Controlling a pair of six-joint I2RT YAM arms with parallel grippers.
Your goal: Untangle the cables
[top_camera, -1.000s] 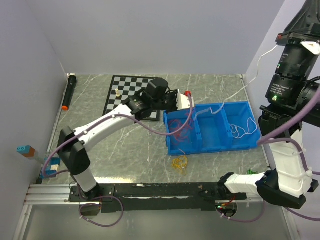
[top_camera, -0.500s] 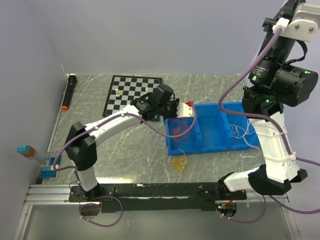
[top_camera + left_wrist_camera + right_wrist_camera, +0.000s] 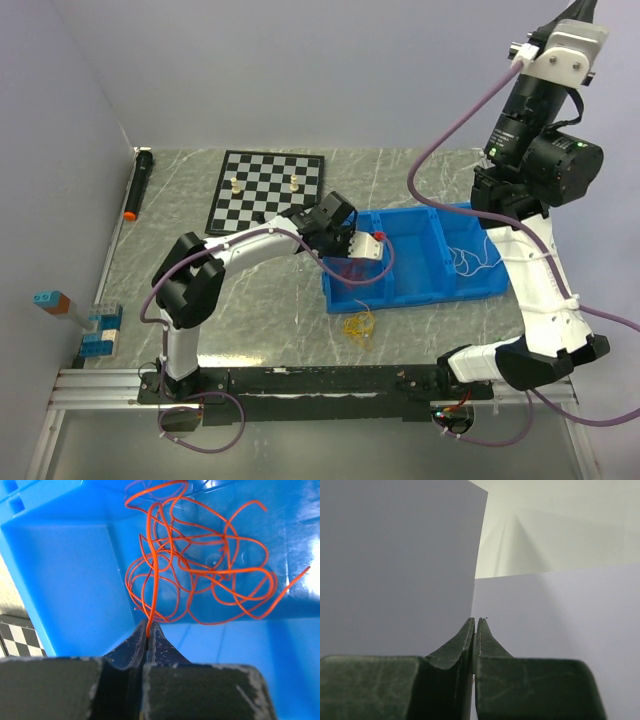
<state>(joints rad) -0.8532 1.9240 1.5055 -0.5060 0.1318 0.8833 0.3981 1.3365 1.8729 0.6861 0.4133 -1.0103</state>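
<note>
A tangle of red-orange cable [image 3: 200,565] lies in the left compartment of the blue bin [image 3: 420,298]; it also shows in the top view [image 3: 352,272]. My left gripper [image 3: 149,625] is shut on one strand of it, just above the bin floor [image 3: 368,250]. White cable [image 3: 472,258] lies in the right compartment. A yellow cable [image 3: 358,325] lies on the table in front of the bin. My right gripper [image 3: 476,622] is raised high and points at the walls, its jaws shut. Its fingers leave the top view at the upper edge.
A chessboard [image 3: 265,185] with two pieces lies at the back left. A black stick with an orange tip [image 3: 135,185] lies along the left wall. Toy blocks [image 3: 100,330] sit at the front left. The right arm [image 3: 535,260] stands beside the bin's right end.
My left gripper has moved forward and down into the left compartment with the red-orange strand. The right arm has swung left, and the white cable has drawn back into the bin.
</note>
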